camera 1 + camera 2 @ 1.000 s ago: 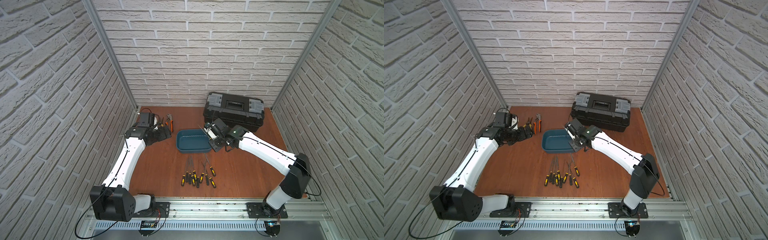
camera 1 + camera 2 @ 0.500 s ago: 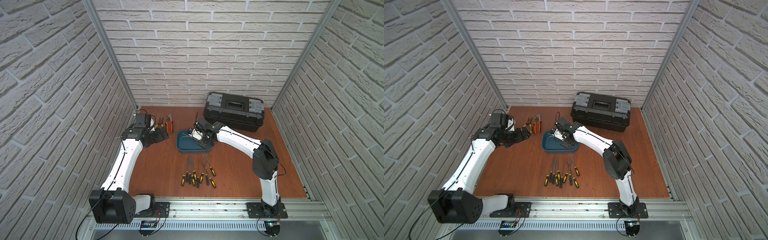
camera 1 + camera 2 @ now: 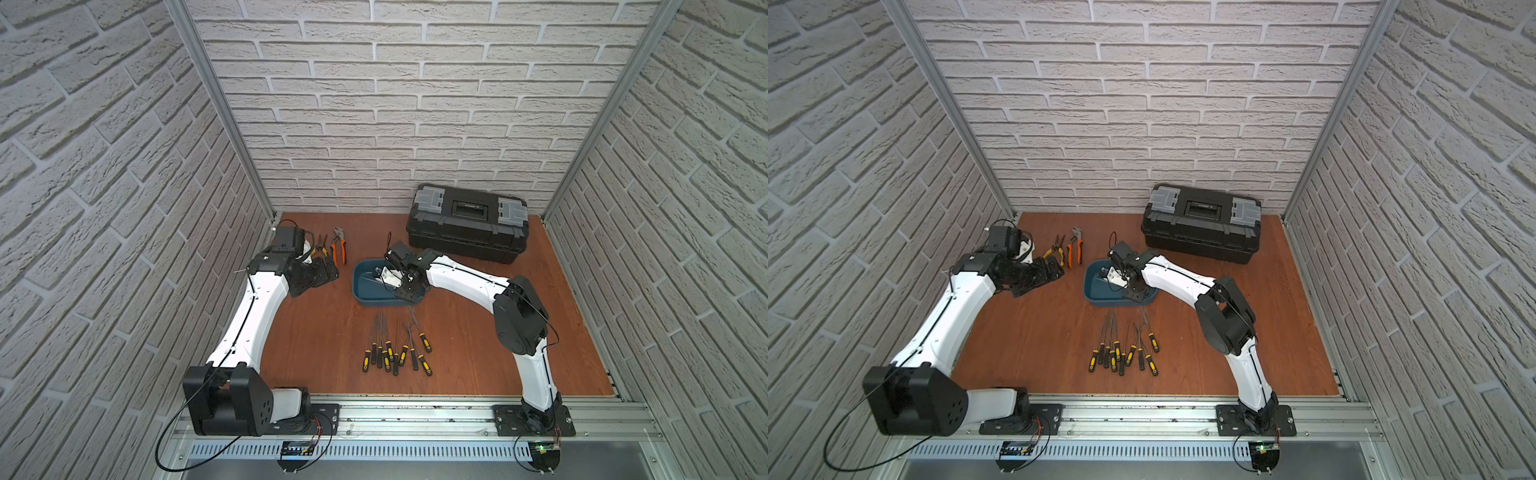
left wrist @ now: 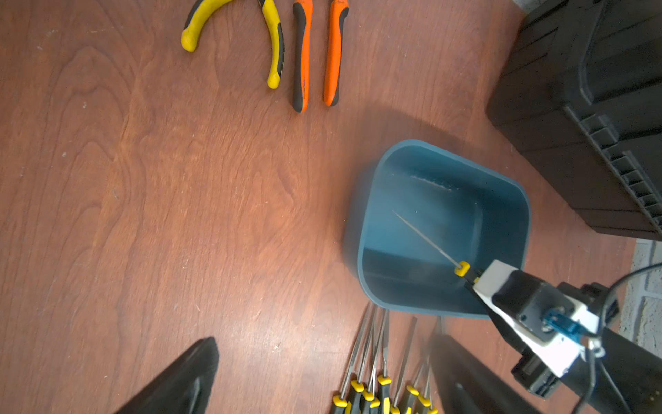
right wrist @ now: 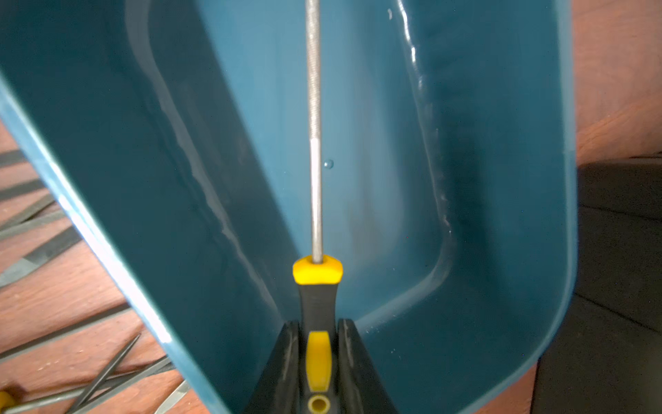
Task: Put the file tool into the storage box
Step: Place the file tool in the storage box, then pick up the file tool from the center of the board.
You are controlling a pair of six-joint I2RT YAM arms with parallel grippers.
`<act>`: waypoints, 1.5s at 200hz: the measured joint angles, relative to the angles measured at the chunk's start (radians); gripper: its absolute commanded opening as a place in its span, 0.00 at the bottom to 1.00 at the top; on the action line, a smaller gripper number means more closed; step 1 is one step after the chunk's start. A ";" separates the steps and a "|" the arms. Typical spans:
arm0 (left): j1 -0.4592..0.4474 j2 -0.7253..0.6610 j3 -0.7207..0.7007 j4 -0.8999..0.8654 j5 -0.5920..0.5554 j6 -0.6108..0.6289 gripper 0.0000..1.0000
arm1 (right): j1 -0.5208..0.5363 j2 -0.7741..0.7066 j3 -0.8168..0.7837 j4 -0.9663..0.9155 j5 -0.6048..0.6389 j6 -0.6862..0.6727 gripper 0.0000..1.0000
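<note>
The file tool (image 5: 314,143), a thin steel shaft with a black and yellow handle, is clamped by its handle in my right gripper (image 5: 318,324). Its shaft slants down inside the storage box (image 5: 483,179), a teal-blue tub. In both top views the right gripper (image 3: 384,276) (image 3: 1113,276) is low over the storage box (image 3: 365,293) (image 3: 1096,293). The left wrist view shows the file tool (image 4: 426,242) pointing into the storage box (image 4: 440,200). My left gripper (image 4: 322,342) (image 3: 328,268) is open and empty above bare table, left of the box.
Several more files (image 3: 395,349) lie side by side just in front of the tub. Yellow and orange pliers (image 3: 338,247) lie behind the left gripper. A large black toolbox (image 3: 467,224) stands at the back right against the wall.
My right gripper has swung left from the tub's right rim to over its middle and come down into it, still holding the file. The left arm has barely shifted.
</note>
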 measured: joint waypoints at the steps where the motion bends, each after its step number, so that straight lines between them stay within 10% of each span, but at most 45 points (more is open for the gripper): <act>1: 0.000 0.001 0.000 0.000 0.000 0.000 0.98 | 0.000 0.000 -0.002 0.000 0.002 -0.001 0.12; 129: -0.051 0.036 0.000 0.007 0.001 0.000 0.98 | 0.015 0.000 0.032 -0.009 0.134 0.079 0.53; 237: -0.176 0.027 -0.104 0.014 -0.017 0.000 0.98 | -0.008 -0.426 -0.248 0.003 0.095 0.737 0.50; 300: -0.257 0.012 -0.167 0.044 -0.020 -0.021 0.98 | 0.040 -0.694 -0.646 0.014 0.005 0.993 0.67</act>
